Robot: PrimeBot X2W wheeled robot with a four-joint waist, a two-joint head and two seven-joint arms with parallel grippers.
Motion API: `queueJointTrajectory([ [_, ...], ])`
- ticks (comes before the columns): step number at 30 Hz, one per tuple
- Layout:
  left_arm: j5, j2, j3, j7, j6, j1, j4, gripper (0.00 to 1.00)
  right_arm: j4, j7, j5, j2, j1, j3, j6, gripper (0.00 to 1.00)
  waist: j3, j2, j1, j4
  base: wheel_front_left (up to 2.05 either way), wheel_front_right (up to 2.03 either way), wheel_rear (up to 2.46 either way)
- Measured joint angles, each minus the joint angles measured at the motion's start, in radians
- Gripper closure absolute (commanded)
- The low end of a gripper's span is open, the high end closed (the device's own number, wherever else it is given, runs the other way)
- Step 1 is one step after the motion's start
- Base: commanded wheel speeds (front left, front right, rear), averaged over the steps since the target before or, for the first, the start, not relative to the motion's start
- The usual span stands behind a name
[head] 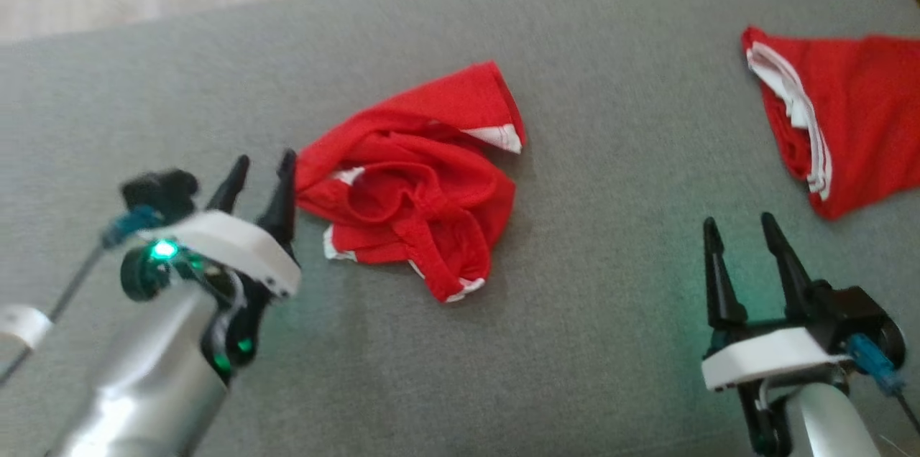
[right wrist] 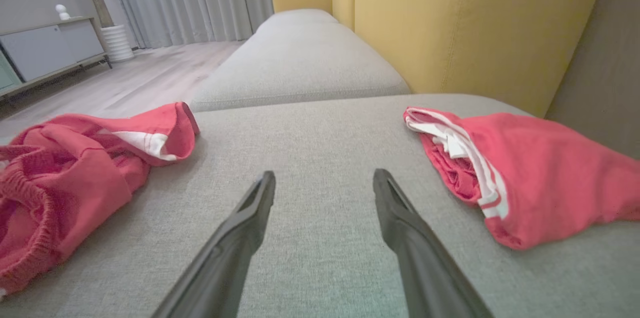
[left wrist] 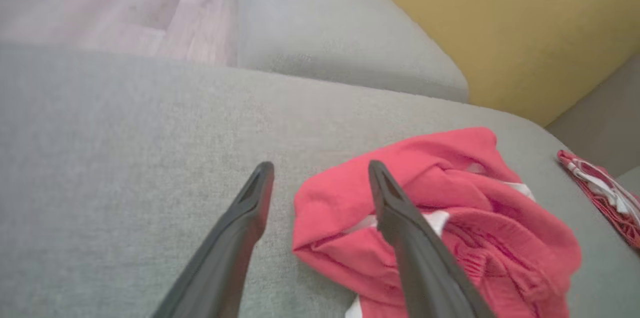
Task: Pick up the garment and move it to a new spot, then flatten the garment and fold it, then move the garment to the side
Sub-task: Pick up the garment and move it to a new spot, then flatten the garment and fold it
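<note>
The garment point(head: 413, 187) is a crumpled red piece with white trim, lying in a heap in the middle of the grey sofa cushion point(head: 589, 83). My left gripper point(head: 264, 161) stands open right at the heap's left edge, and its right finger point(head: 284, 191) is touching or nearly touching the cloth. In the left wrist view the gripper point(left wrist: 320, 168) has its right finger crossing in front of the garment point(left wrist: 450, 208), and it grips nothing. My right gripper point(head: 739, 221) is open over bare cushion, to the right of the heap. The right wrist view shows the garment point(right wrist: 75, 168) at the left and the gripper point(right wrist: 325, 174) empty.
A second red garment point(head: 848, 126) with white stripes lies folded at the cushion's far right point(right wrist: 540, 168). A yellow backrest point(right wrist: 475, 28) rises behind the seat. Another grey cushion point(right wrist: 300, 63) adjoins at the far edge, with wooden floor point(left wrist: 100, 3) past the cushion's left edge.
</note>
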Motion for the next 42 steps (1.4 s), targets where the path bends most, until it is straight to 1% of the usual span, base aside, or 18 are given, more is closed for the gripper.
queueJointTrajectory([
  [2,0.055,-0.003,-0.028,-0.048,0.012,0.018,-0.001,0.0,-0.002,0.0,-0.011,0.0,0.015,-0.017,0.0,0.0,-0.031,0.0,-0.0001,0.013,0.0,0.0,0.0],
  [6,0.071,-0.02,-0.047,-0.112,0.045,0.122,-0.034,0.0,-0.003,0.0,-0.03,0.0,0.075,-0.048,0.0,0.0,-0.092,0.0,-0.0003,0.047,0.0,0.0,0.0],
  [8,0.087,-0.02,-0.064,-0.131,0.064,0.175,-0.053,0.0,-0.003,0.0,-0.043,0.0,0.101,-0.06,0.0,0.0,-0.117,0.0,-0.0003,0.068,0.0,0.0,0.0],
  [11,0.096,-0.017,-0.064,-0.16,0.089,0.242,-0.084,0.0,-0.002,0.0,-0.06,0.001,0.121,-0.07,0.0,0.0,-0.148,0.0,-0.0003,0.103,0.0,0.0,0.0],
  [12,0.096,-0.017,-0.064,-0.16,0.089,0.242,-0.084,0.0,-0.002,0.0,-0.06,0.001,0.121,-0.07,0.0,0.0,-0.148,0.0,-0.0003,0.103,0.0,0.0,0.0],
  [13,0.095,-0.015,-0.051,-0.175,0.109,0.282,-0.107,0.0,-0.003,0.0,-0.064,0.001,0.124,-0.077,0.0,0.0,-0.166,0.0,-0.0003,0.126,0.0,0.0,0.0],
  [14,0.1,-0.012,-0.047,-0.183,0.12,0.301,-0.118,0.0,-0.003,0.0,-0.065,0.001,0.126,-0.08,0.0,0.0,-0.174,0.0,-0.0003,0.137,0.0,0.0,0.0],
  [18,0.149,-0.005,-0.012,-0.198,0.143,0.39,-0.151,0.0,-0.003,0.0,-0.067,0.001,0.147,-0.088,0.0,0.0,-0.198,0.0,-0.0001,0.174,0.0,0.0,0.0],
  [21,0.226,-0.01,0.071,-0.198,0.165,0.47,-0.201,0.0,0.001,0.0,-0.075,0.002,0.163,-0.092,0.0,0.0,-0.212,0.0,-0.0002,0.194,0.0,0.0,0.0],
  [22,0.257,-0.012,0.1,-0.198,0.165,0.493,-0.214,0.0,0.002,0.0,-0.075,0.002,0.165,-0.093,0.0,0.0,-0.215,0.0,-0.0001,0.199,0.0,0.0,0.0],
  [24,0.326,-0.018,0.148,-0.198,0.157,0.54,-0.238,0.0,0.005,0.0,-0.074,0.002,0.166,-0.094,0.0,0.0,-0.22,0.0,-0.0001,0.209,0.0,0.0,0.0],
  [27,0.419,-0.04,0.212,-0.198,0.13,0.61,-0.257,0.0,0.019,0.0,-0.074,0.002,0.176,-0.094,0.0,0.0,-0.225,0.0,-0.0001,0.22,0.0,0.0,0.0],
  [30,0.488,-0.071,0.276,-0.198,0.092,0.662,-0.263,0.0,0.033,0.0,-0.077,0.002,0.186,-0.093,0.0,0.0,-0.226,0.0,-0.0001,0.229,0.0,0.0,0.0],
  [32,0.539,-0.088,0.313,-0.198,0.06,0.679,-0.263,0.0,0.039,0.0,-0.086,0.003,0.188,-0.09,0.0,0.0,-0.226,0.0,0.0,0.234,0.0,0.0,0.0],
  [36,0.605,-0.132,0.394,-0.198,0.008,0.69,-0.262,0.0,0.043,0.0,-0.091,0.003,0.189,-0.089,0.0,0.0,-0.223,0.0,0.0,0.238,0.0,0.0,0.0],
  [42,0.687,-0.187,0.475,-0.199,-0.053,0.697,-0.255,0.0,0.046,0.0,-0.091,0.003,0.189,-0.078,0.0,0.0,-0.219,0.0,0.0,0.232,0.0,0.0,0.0],
])
